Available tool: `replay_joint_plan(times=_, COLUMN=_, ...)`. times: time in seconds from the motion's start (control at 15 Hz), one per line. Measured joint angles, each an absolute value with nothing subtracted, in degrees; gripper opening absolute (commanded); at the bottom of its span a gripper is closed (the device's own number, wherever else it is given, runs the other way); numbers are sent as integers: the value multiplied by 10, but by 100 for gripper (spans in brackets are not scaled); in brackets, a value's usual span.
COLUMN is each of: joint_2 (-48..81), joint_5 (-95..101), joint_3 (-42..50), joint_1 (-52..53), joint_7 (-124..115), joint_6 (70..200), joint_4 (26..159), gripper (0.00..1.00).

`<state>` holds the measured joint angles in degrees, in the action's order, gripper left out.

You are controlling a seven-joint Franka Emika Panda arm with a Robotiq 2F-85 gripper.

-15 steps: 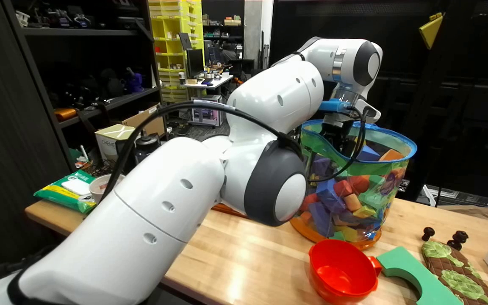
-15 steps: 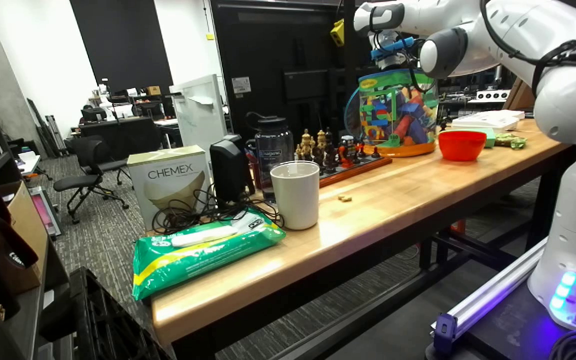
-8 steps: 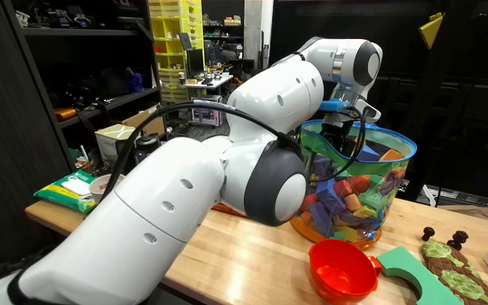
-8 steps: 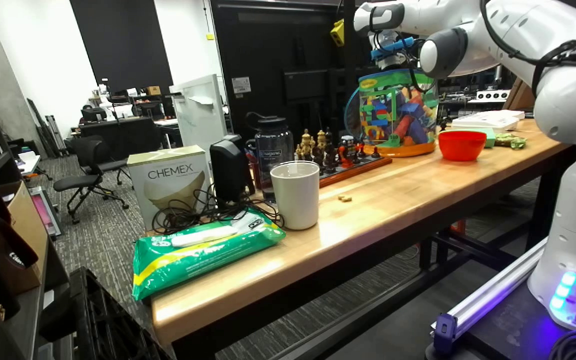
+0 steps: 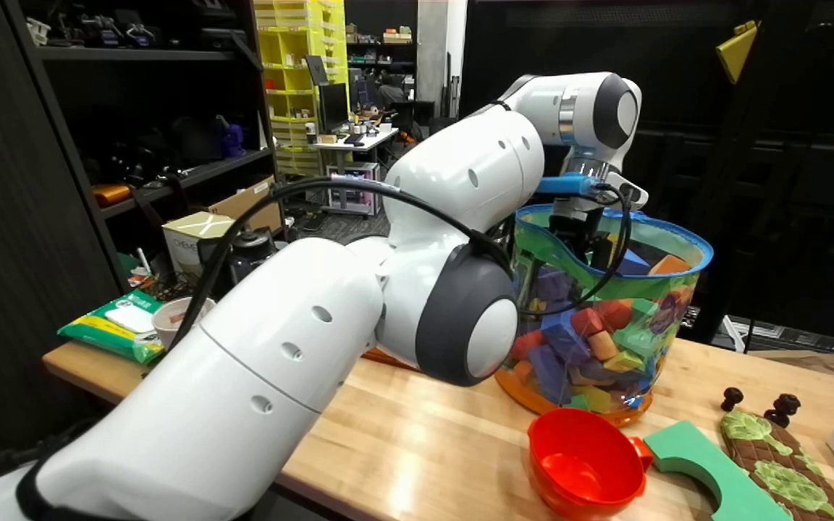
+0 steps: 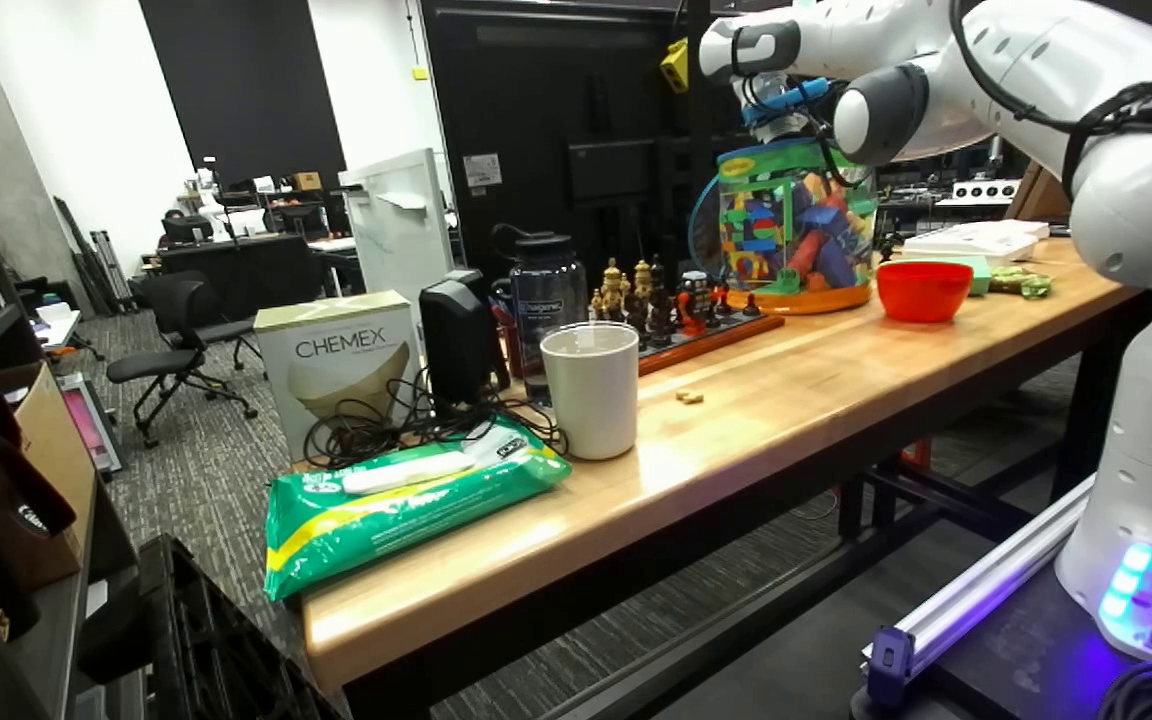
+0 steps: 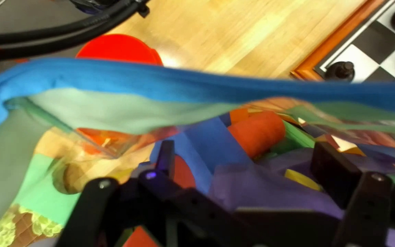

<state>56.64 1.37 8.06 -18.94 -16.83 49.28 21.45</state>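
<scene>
1. The gripper points down into the bag, its 2 fingers standing wide apart — unclenched.
2. A purple block lies below, under the gap between the fingers; whether it touches either I cannot tell.
3. A yellow block shows near 1 fingertip; just ahead of the tips in the wrist view lie a blue block and a red block, both in the bag.
4. The bag's blue rim curves past the gripper.
5. Outside the bag and lower than the gripper, a red bowl stands near, with a green arch just beside the bowl and a quilted mat next to the arch.
6. On another side of the bag, a chessboard lies lower than the gripper too.
7. Well apart from the gripper, farther along the table — a bottle, a cup, a box and a green pack.
</scene>
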Motion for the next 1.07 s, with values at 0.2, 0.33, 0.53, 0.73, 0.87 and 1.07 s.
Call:
replay_joint_plan(times=0.2, joint_2=571, joint_5=91, joint_3=101, joint_1=-163, joint_7=-93, joint_6=487, joint_4=215, gripper=100)
replay_joint_plan(times=0.33, joint_2=574, joint_5=138, joint_3=114, joint_1=-145, joint_7=-44, joint_6=489, joint_4=215, gripper=100)
replay_joint_plan(times=0.53, joint_2=576, joint_5=130, joint_3=114, joint_1=-143, joint_7=-70, joint_6=493, joint_4=213, gripper=100)
replay_joint_plan(times=0.73, joint_2=574, joint_5=58, joint_3=97, joint_1=-172, joint_7=-152, joint_6=491, joint_4=212, gripper=100)
replay_joint_plan(times=0.87, joint_2=572, joint_5=9, joint_3=81, joint_1=-198, joint_7=-197, joint_6=492, joint_4=212, gripper=100)
replay_joint_plan(times=1.07, joint_2=571, joint_5=-56, joint_3=58, joint_1=-232, joint_7=-252, joint_6=516, joint_4=212, gripper=100)
